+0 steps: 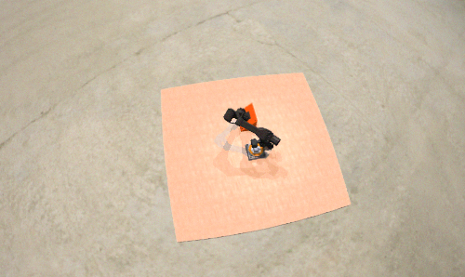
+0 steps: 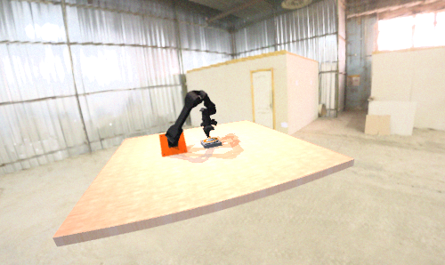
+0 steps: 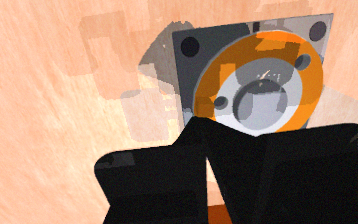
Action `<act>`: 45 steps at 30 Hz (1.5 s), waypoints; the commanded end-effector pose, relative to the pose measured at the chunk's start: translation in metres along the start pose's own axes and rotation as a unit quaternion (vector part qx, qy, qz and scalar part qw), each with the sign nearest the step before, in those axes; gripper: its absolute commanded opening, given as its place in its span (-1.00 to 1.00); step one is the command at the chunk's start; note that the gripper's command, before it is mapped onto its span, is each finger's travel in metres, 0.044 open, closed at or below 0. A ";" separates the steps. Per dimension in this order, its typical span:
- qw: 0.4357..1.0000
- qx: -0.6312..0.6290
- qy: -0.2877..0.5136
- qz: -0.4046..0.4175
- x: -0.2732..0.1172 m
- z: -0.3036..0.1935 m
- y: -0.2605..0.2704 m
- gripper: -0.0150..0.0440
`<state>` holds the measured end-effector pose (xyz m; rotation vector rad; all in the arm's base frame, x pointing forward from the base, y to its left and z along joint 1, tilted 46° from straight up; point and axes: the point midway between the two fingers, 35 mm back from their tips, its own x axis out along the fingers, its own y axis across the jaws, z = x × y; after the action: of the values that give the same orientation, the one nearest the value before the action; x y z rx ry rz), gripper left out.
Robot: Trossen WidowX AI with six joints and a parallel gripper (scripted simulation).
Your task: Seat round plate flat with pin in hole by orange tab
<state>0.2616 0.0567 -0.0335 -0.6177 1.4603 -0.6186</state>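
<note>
The round plate (image 1: 251,150) (image 2: 212,140) (image 3: 312,90), with an orange ring around a grey middle, sits on the dark grey square base (image 2: 212,145) (image 3: 185,75). In the wrist view it has a large round centre and small round holes (image 3: 221,103) (image 3: 302,62). My gripper (image 2: 208,135) (image 3: 197,121) is shut, with nothing seen between its fingers. Its tips are at the plate's near left rim in the wrist view; I cannot tell whether they touch it. The fingers hide the plate's near edge. I cannot make out the orange tab or the pin, nor whether the plate lies flat.
The base stands on a square wooden table top (image 1: 205,204) (image 2: 165,191). The orange mounting block (image 1: 253,114) (image 2: 180,146) at the arm's foot is beside it. The black arm (image 1: 250,127) (image 2: 182,117) arches from there over to the plate.
</note>
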 end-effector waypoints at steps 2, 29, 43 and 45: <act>1.000 0.000 -0.004 -0.001 -0.002 0.009 0.000 -0.49; 1.000 0.001 -0.004 -0.001 -0.004 0.044 -0.016 -0.49; 1.000 0.001 -0.004 -0.002 -0.006 0.054 -0.030 -0.49; 1.000 0.001 -0.004 -0.002 -0.006 0.055 -0.031 -0.49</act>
<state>0.3117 0.0403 -0.0116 -0.6226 1.4621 -0.6197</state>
